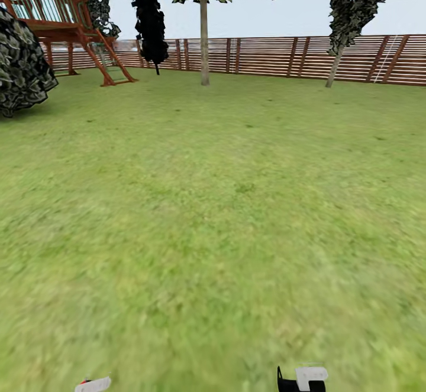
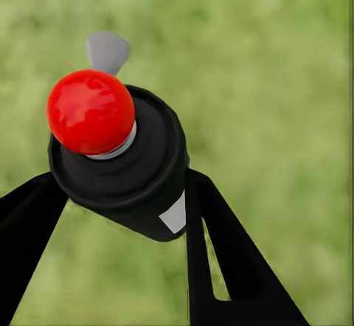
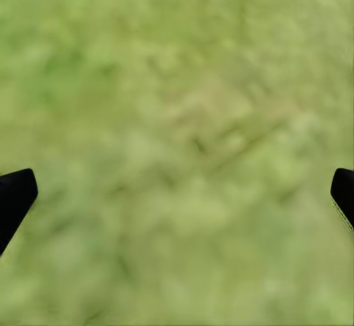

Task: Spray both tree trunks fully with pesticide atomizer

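The left gripper (image 2: 118,193) has its jaws closed on the pesticide atomizer (image 2: 125,167), its label largely hidden. The right gripper (image 3: 177,200) has jaws spread wide over blurred lawn (image 1: 213,214), only the tips visible. 2 tree trunks (image 1: 204,37) stand well ahead near the fence (image 1: 266,55).

Black atomizer (image 2: 125,171), red cap; green lawn (image 1: 225,214)

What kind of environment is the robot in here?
A fenced back garden, simulated: a wide green lawn, a brown slatted wooden fence along the far side, a wooden playhouse at far left, and a bare-trunked tree by the fence.
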{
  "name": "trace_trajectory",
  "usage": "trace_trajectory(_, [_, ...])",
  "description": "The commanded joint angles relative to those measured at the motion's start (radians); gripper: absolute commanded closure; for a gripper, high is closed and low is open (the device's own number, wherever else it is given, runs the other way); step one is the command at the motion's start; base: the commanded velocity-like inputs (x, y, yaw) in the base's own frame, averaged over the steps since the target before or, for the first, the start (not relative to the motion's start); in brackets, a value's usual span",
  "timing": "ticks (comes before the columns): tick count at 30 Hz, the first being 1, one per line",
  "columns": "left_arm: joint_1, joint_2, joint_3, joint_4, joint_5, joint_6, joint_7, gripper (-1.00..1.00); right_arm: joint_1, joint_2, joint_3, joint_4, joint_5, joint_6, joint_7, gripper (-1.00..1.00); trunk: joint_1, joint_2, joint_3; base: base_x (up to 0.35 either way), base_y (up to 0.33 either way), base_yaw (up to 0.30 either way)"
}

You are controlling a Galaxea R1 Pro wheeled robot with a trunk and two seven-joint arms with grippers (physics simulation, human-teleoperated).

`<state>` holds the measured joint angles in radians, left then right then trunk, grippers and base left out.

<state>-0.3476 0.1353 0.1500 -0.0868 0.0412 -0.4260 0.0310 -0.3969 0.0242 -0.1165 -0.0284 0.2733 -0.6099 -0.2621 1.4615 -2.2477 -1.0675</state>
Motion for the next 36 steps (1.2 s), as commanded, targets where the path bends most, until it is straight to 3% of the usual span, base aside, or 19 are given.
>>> trace_trajectory(1, [-0.001,0.0,0.0,0.001,0.005,-0.003,0.0,1.0,-0.001,0.0,-0.008,0.001,0.011,-0.002,-0.005,-1.0,0.0,0.0,-0.001,0.34,0.0,0.0])
trace_trajectory(30, [-0.001,0.003,0.0,0.001,0.005,-0.002,0.0,1.0,-0.001,0.005,-0.012,-0.019,0.006,-0.004,-0.006,-1.0,0.0,0.0,-0.001,0.34,0.0,0.0])
trace_trajectory(33, [-0.001,0.002,0.0,0.001,0.005,-0.002,0.0,1.0,-0.002,-0.022,-0.012,-0.144,0.008,-0.005,-0.009,-1.0,0.0,0.0,-0.001,0.34,0.0,0.0])
trace_trajectory(36, [-0.001,0.0,0.0,0.001,0.004,-0.002,0.001,1.0,-0.002,-0.05,-0.009,-0.181,0.009,-0.005,-0.01,-1.0,0.0,0.0,-0.001,0.34,0.0,0.0])
